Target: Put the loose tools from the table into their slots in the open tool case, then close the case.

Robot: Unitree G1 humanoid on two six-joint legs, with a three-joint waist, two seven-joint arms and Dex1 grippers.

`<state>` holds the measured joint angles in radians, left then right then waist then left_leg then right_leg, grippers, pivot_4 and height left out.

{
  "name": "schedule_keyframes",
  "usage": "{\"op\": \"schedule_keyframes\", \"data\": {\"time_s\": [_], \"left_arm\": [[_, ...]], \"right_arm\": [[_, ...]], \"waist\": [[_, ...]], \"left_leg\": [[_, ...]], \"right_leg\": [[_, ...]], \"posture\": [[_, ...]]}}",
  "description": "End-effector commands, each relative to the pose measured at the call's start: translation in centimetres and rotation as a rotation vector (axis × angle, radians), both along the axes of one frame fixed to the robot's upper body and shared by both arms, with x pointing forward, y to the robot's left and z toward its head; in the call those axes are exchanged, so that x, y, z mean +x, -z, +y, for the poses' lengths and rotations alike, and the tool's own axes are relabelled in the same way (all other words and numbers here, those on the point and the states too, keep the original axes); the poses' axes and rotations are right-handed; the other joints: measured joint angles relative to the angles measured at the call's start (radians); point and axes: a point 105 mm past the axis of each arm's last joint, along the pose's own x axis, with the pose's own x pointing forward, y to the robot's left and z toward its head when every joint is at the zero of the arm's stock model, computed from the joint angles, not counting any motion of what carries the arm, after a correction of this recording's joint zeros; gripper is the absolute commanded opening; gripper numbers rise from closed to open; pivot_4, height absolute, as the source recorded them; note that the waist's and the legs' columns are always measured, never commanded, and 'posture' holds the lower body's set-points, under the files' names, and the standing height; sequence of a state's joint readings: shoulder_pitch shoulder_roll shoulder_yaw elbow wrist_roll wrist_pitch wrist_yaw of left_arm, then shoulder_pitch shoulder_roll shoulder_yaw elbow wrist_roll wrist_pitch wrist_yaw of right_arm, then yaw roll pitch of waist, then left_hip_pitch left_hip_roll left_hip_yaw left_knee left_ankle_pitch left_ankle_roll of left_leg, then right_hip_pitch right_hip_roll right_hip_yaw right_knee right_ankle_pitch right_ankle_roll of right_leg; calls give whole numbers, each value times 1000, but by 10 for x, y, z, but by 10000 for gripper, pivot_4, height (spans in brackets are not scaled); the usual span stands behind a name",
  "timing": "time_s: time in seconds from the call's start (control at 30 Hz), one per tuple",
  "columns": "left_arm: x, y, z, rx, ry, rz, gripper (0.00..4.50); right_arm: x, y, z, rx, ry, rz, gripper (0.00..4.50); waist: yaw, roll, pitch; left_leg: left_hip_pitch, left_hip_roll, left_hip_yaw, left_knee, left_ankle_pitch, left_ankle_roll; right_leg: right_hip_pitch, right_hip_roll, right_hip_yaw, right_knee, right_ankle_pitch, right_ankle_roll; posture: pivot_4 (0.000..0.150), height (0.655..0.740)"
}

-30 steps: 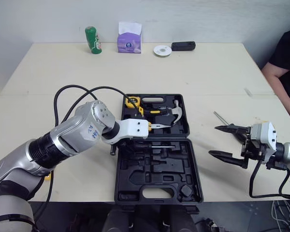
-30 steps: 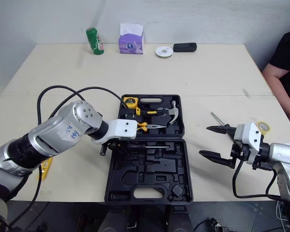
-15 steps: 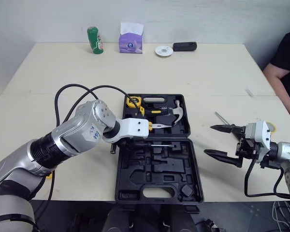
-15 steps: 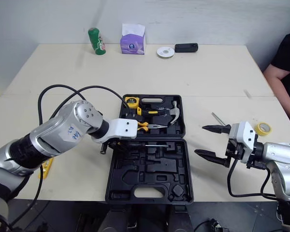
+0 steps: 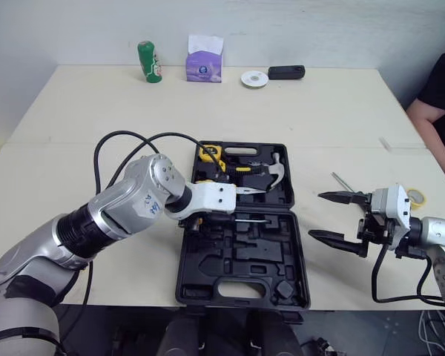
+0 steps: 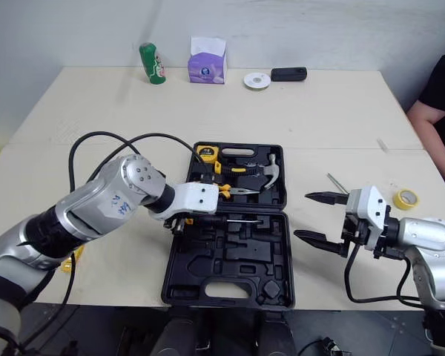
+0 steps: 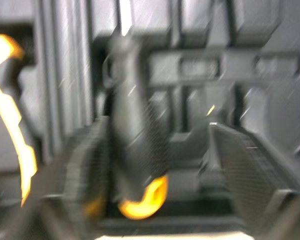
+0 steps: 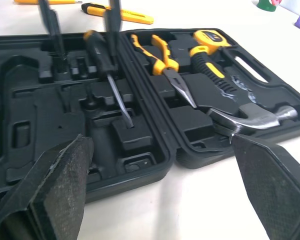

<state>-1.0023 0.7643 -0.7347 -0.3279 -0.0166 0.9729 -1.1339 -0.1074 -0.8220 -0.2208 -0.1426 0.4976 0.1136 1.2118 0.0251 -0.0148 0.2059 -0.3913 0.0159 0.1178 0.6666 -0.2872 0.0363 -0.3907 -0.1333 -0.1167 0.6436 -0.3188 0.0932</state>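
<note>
The black case (image 5: pixel 241 285) lies flat on the table, wide open. The far half holds a yellow tape measure (image 5: pixel 208 153), yellow-handled pliers (image 8: pixel 160 52) and a hammer (image 5: pixel 273 170). A black screwdriver (image 8: pixel 101 57) lies in the near half along the hinge. A yellow knife (image 8: pixel 122 12) sits loose on the table left of the case, and a thin metal rod (image 5: pixel 340 181) lies to its right.

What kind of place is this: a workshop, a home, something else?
Probably an office or lab room rather than a workshop: a plain pale table against a bare white wall, a tissue box and green can at its far edge, and a person at its side.
</note>
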Motion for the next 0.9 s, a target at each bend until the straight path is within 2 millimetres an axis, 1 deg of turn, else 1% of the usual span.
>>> {"op": "schedule_keyframes", "data": {"time_s": [0.03, 0.17, 0.23, 0.3, 0.43, 0.47, 0.53, 0.57, 0.73, 0.77, 0.83, 0.9], "left_arm": [[3, -17, -1, -33, 2, -82, 36766], [0, -26, -7, -115, 15, -75, 36766], [-1, -32, -10, -194, 4, -55, 36766], [1, -36, -8, -254, 22, -78, 36766], [-7, -43, -8, -461, 85, -19, 36766], [-9, -51, -8, -587, 109, -10, 34333], [-6, -54, 1, -731, 122, -44, 29057], [-5, -53, 5, -778, 112, -60, 24893], [5, -27, 15, -849, 24, -90, 1872], [8, -21, 16, -851, 1, -107, 510], [11, -11, 18, -846, -29, -121, 510], [13, -5, 18, -845, -48, -128, 510]], "right_arm": [[-3, -8, 3, 4, -17, -24, 45000], [-2, -8, 3, 2, -17, -21, 45000], [-2, -8, 3, 0, -16, -20, 45000], [-1, -8, 2, -2, -14, -19, 45000], [-1, -7, 1, -2, -2, -15, 45000], [-1, -7, 0, 0, 3, -10, 45000], [-2, -5, -2, 0, 5, -1, 45000], [-1, -5, -2, 1, 5, -1, 45000], [0, -7, -5, 7, 18, -19, 45000], [0, -6, -6, 5, 18, -18, 45000], [0, -6, -8, 4, 22, -20, 45000], [1, -6, -10, 6, 27, -23, 45000]], "waist": [[-1, 0, 0], [-2, 0, 0], [-2, 0, 0], [-2, 0, 0], [-3, 0, 0], [-3, 0, 0], [-3, 0, 0], [-3, 1, 0], [-2, 1, 0], [-2, 1, 0], [-1, 1, 0], [-1, 1, 0]], "left_leg": [[0, 0, 0, 0, 0, 0], [0, 0, 0, 0, 0, 0], [0, 0, 0, 0, 0, 0], [0, 0, 0, 0, 0, 0], [0, 1, -1, 0, 0, 0], [0, 1, -1, 0, 0, 0], [1, 0, -1, 0, 0, 0], [0, 0, -1, 0, 0, 0], [1, 0, -1, 0, 0, 0], [1, 0, -1, 0, 0, 0], [1, 0, -1, 0, -1, 0], [1, 0, -1, 0, -1, 1]], "right_leg": [[0, 0, 0, 0, 0, 0], [0, 1, 0, 0, 0, 0], [0, 1, 0, 0, 0, 0], [0, 0, 0, 0, 0, 0], [0, 0, 1, 0, 0, 0], [0, 0, 0, 0, 0, 0], [1, -1, 0, 0, 0, 0], [0, -2, 0, -1, 0, 0], [1, -1, -1, -1, 0, 0], [1, -1, -1, -1, 0, 0], [1, -2, -1, -1, 1, 0], [1, -2, -1, -1, 1, 0]], "posture": [[1500, 7400], [1500, 7400], [1500, 7400], [1500, 7400], [1500, 7400], [1500, 7400], [1500, 7400], [1500, 7400], [1500, 7400], [1500, 7400], [1500, 7400], [1500, 7400]]}}
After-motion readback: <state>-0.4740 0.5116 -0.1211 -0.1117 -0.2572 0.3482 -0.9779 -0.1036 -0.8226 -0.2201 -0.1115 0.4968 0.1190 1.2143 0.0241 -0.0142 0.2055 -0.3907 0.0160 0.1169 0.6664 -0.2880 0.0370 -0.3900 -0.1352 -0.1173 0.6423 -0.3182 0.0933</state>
